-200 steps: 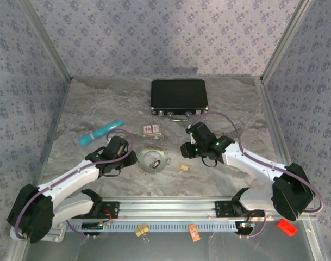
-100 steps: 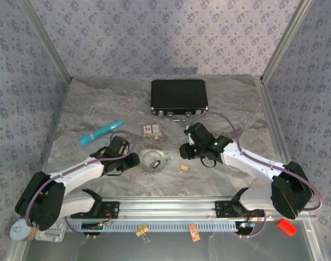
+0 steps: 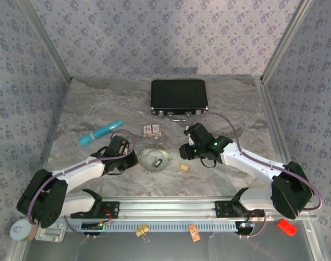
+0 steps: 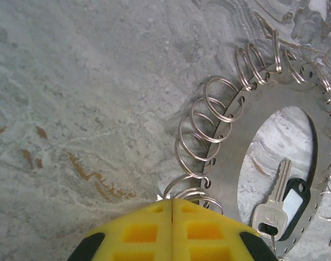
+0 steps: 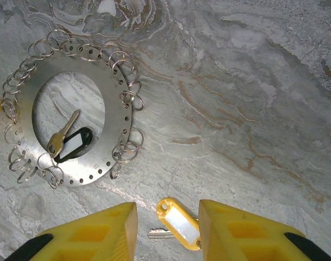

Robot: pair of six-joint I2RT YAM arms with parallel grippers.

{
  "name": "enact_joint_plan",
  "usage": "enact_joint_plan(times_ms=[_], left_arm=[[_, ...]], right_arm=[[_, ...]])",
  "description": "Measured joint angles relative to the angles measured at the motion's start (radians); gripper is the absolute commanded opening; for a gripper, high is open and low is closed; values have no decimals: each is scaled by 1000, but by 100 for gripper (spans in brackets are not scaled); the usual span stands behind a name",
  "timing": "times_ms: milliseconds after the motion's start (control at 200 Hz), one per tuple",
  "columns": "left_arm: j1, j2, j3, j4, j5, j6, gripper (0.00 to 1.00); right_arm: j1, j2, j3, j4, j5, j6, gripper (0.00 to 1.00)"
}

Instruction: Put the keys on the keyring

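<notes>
Your left gripper [image 4: 172, 205] is clamped tight, its pads meeting at the near edge of the metal disc [image 4: 230, 142], right against 1 of the split rings [image 4: 191, 192]. You cannot tell whether that ring is pinched. The key with the black tag [image 4: 271, 209] lies inside the disc's hole. Your right gripper [image 5: 168, 209] stands spread, above and just behind the key with the yellow tag [image 5: 179, 223]. Behind the disc sit the card box [image 3: 151, 129], the teal tube [image 3: 101, 132] and the black case [image 3: 179, 97].

Black case [image 3: 179, 97] at upper centre; red-and-white card box [image 3: 151, 130] below it; teal marker [image 3: 100, 132] left, on marbled surface [image 3: 100, 103].
</notes>
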Motion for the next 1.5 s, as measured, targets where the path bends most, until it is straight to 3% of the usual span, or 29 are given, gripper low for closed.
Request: enact_joint_plan(times_ms=[305, 650, 1014, 1214, 1499], left_arm=[[-39, -115, -8, -8, -3, -2, 0], [-52, -164, 15, -134, -126, 33, 26], [-52, -143, 62, -135, -206, 85, 34], [-69, -145, 72, -84, -198, 197, 42], [-98, -103, 137, 11, -152, 326, 44]], right_arm=[[0, 0, 0, 1, -1, -4, 36], [0, 40, 2, 1, -26, -15, 36], [31, 229, 110, 43, -23, 43, 36], [22, 294, 161, 51, -23, 76, 37], [-53, 318, 161, 134, -168, -217, 39]])
